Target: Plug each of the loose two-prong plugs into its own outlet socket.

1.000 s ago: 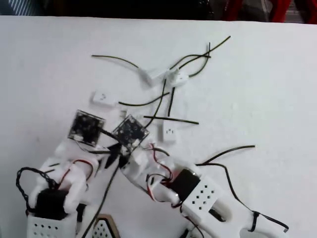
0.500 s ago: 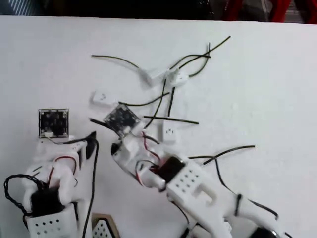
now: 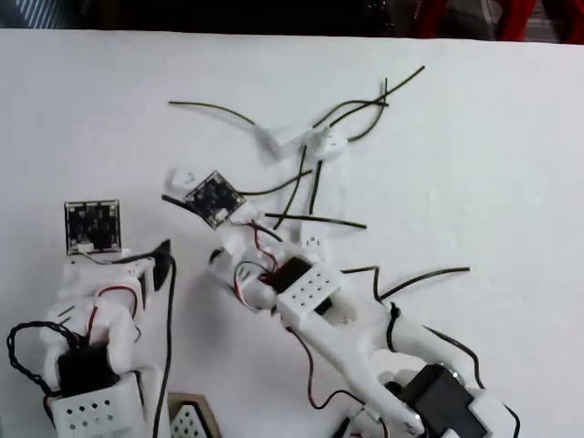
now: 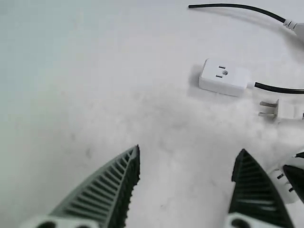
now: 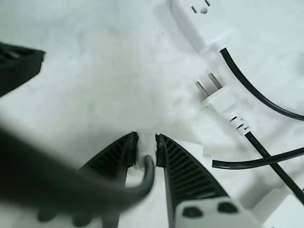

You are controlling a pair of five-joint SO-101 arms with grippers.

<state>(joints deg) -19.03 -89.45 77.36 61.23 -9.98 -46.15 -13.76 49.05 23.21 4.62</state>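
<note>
Right claw [image 5: 146, 142] pinches narrow on a small white piece with a black cord [image 5: 150, 172]; a loose plug [image 5: 216, 97] lies just ahead. Left claw [image 4: 190, 159] gapes wide, a socket [image 4: 223, 78] beyond its tips.

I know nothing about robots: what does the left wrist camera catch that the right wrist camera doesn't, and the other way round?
Left wrist view adds: its own end effector, fingers wide open above the bare table, nothing between them.
Right wrist view adds: its own end effector, fingers nearly closed on a small white piece with a dark cord trailing from it, probably a plug.
Both share: a white outlet socket and a loose two-prong plug lying beside it, not plugged in; it looks like the same pair.
</note>
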